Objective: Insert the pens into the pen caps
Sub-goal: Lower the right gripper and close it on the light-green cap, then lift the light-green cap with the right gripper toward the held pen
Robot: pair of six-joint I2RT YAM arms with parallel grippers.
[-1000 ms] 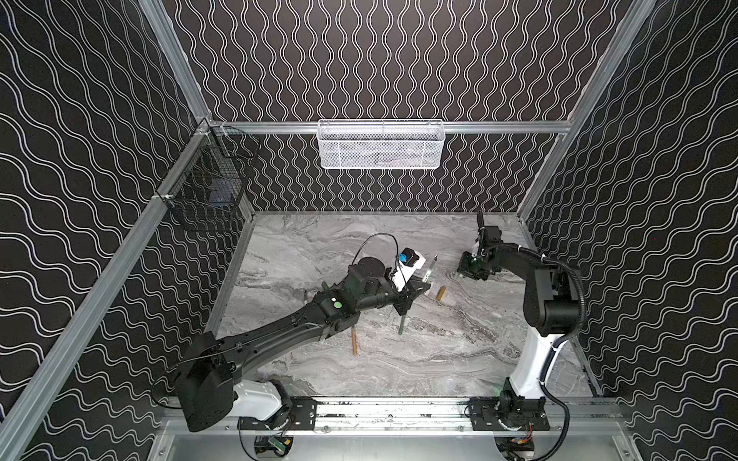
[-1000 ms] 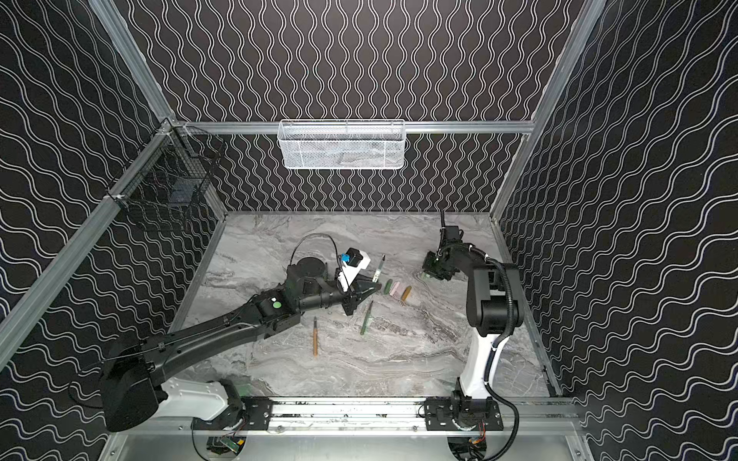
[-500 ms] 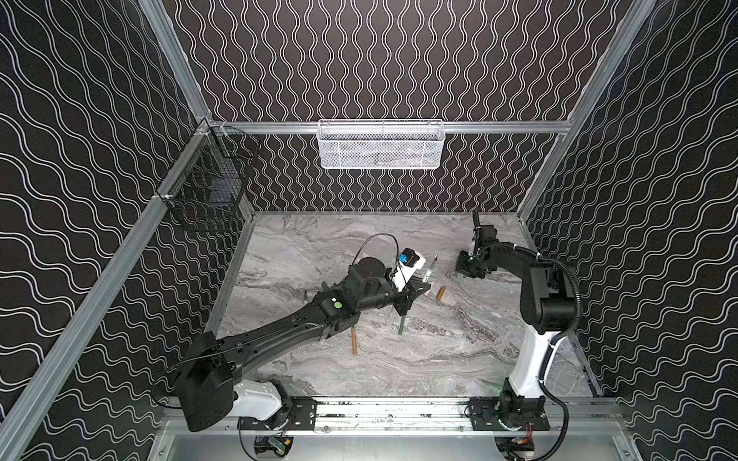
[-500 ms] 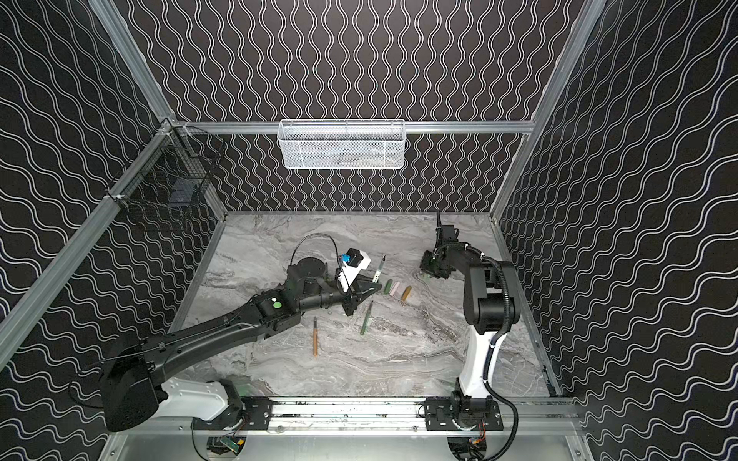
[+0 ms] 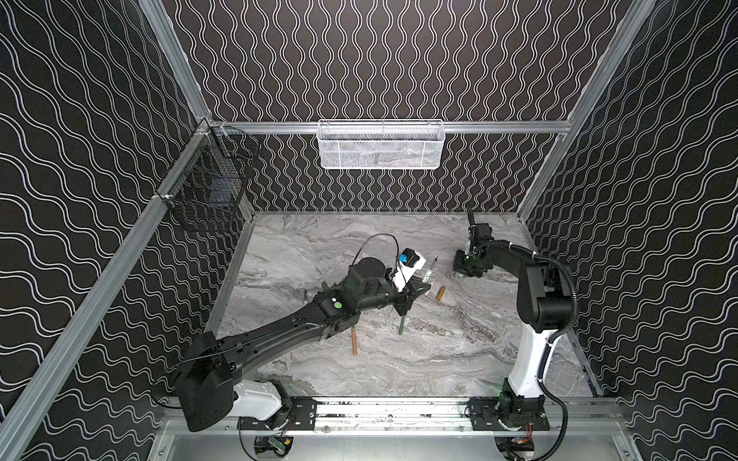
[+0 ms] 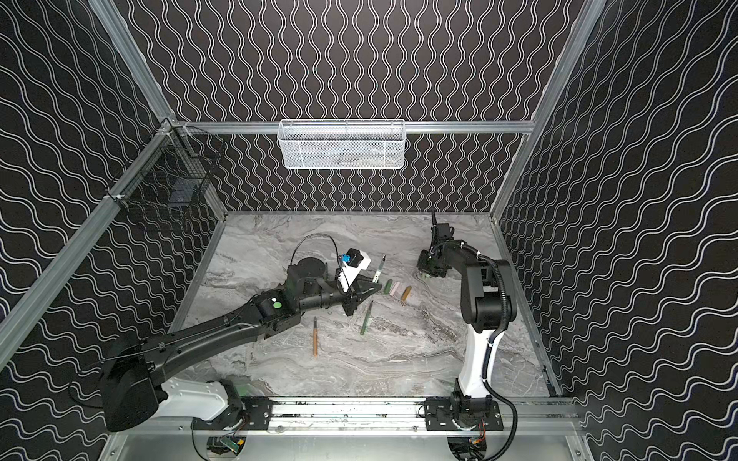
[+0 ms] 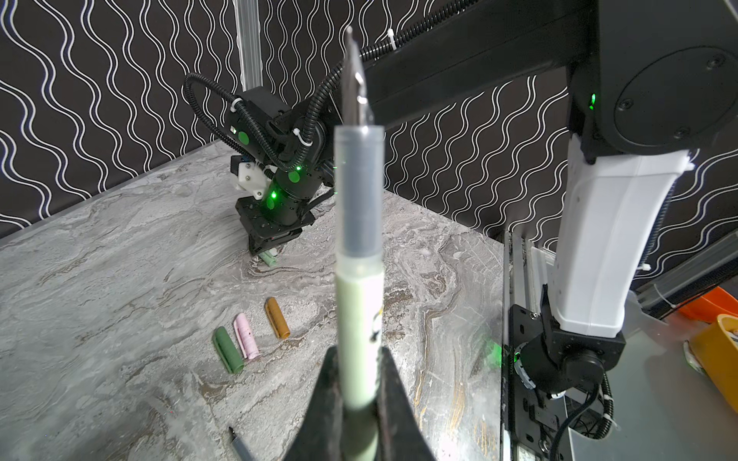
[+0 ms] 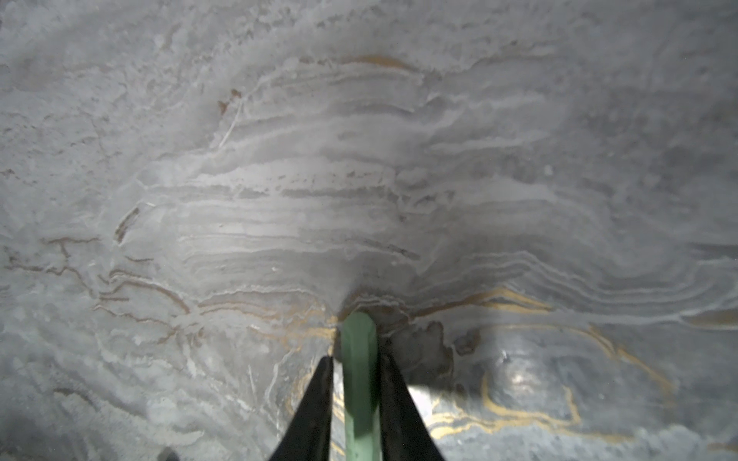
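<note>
My left gripper (image 7: 357, 383) is shut on the pale green pen (image 7: 359, 303), which it holds above the table middle with the dark tip up; in both top views it shows (image 5: 429, 272) (image 6: 378, 272). At the back right my right gripper (image 8: 355, 359) (image 6: 427, 274) points down, closing on the pale green cap (image 8: 359, 351) (image 7: 269, 259), which touches the table. Dark green (image 7: 227, 350), pink (image 7: 246, 335) and orange-brown (image 7: 277, 318) caps lie side by side between the grippers. A dark green pen (image 6: 366, 318) and an orange-brown pen (image 6: 315, 337) lie nearer the front.
A white mesh basket (image 5: 381, 145) hangs on the back wall and a black wire basket (image 5: 207, 191) on the left wall. The right arm's upright base (image 5: 531, 359) stands at the front right. The left arm (image 5: 303, 323) stretches diagonally over the left half of the marble table (image 6: 399, 359).
My right gripper has shifted slightly left at the back right and its jaws have narrowed round the pale green cap. The left arm and its pen have not moved.
</note>
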